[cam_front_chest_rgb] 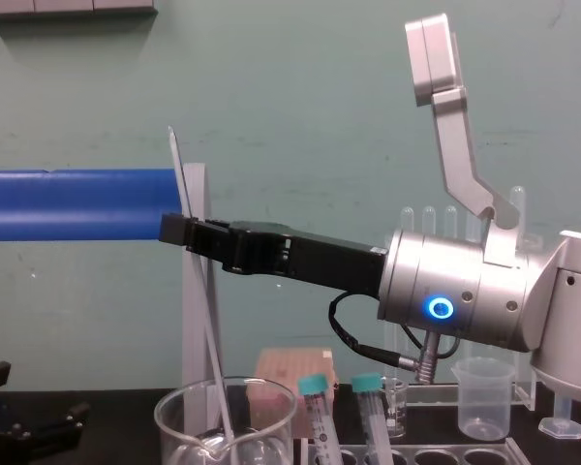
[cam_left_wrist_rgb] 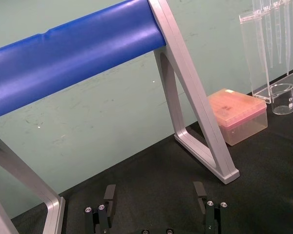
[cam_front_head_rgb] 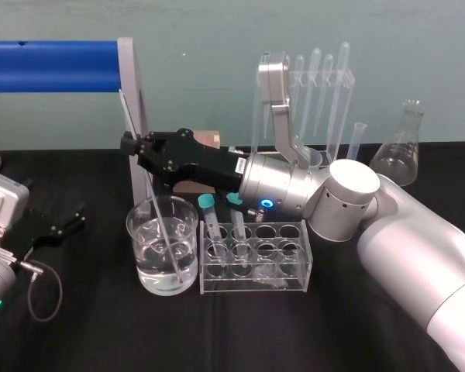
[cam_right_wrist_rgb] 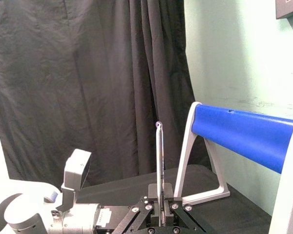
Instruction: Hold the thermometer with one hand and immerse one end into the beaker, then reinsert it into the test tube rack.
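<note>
My right gripper (cam_front_head_rgb: 133, 147) reaches left over the beaker (cam_front_head_rgb: 139, 256) and is shut on the thermometer (cam_front_head_rgb: 163, 225). The thin glass rod slants down from the fingers, and its lower end sits in the water inside the wide glass beaker. In the chest view the thermometer (cam_front_chest_rgb: 208, 320) passes through the right gripper (cam_front_chest_rgb: 179, 232) and into the beaker (cam_front_chest_rgb: 174, 421), its top standing above the fingers. In the right wrist view the rod (cam_right_wrist_rgb: 159, 161) rises straight from between the closed jaws. The test tube rack (cam_front_head_rgb: 291, 267) stands just right of the beaker. My left gripper (cam_left_wrist_rgb: 155, 195) rests open at the table's left.
A blue roller bar (cam_front_head_rgb: 50, 66) on a silver frame (cam_front_head_rgb: 136, 101) stands behind the beaker. Two teal-capped tubes (cam_front_head_rgb: 209, 213) lean in the rack. At the back right are a clear pipette stand (cam_front_head_rgb: 322, 85) and a conical flask (cam_front_head_rgb: 399, 151), and a pink box (cam_left_wrist_rgb: 239, 114) is behind the beaker and rack.
</note>
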Available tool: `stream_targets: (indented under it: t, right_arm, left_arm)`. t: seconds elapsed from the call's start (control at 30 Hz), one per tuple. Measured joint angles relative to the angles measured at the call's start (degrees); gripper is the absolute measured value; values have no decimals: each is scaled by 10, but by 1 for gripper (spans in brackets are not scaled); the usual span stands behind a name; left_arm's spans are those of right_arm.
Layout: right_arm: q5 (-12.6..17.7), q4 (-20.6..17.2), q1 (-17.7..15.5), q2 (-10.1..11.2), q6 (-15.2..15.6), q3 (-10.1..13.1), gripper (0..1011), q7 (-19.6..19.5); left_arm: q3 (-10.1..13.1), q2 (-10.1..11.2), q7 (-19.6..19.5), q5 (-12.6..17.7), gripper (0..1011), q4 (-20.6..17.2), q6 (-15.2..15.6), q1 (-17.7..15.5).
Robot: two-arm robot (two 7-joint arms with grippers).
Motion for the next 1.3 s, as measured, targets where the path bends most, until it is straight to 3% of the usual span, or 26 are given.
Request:
stream_targets:
  t: [1.3]
  right_arm:
    - [0, 3, 2, -1, -3, 2, 57, 4]
  left_arm:
    - [0, 0, 0, 0, 1008, 0, 0, 0]
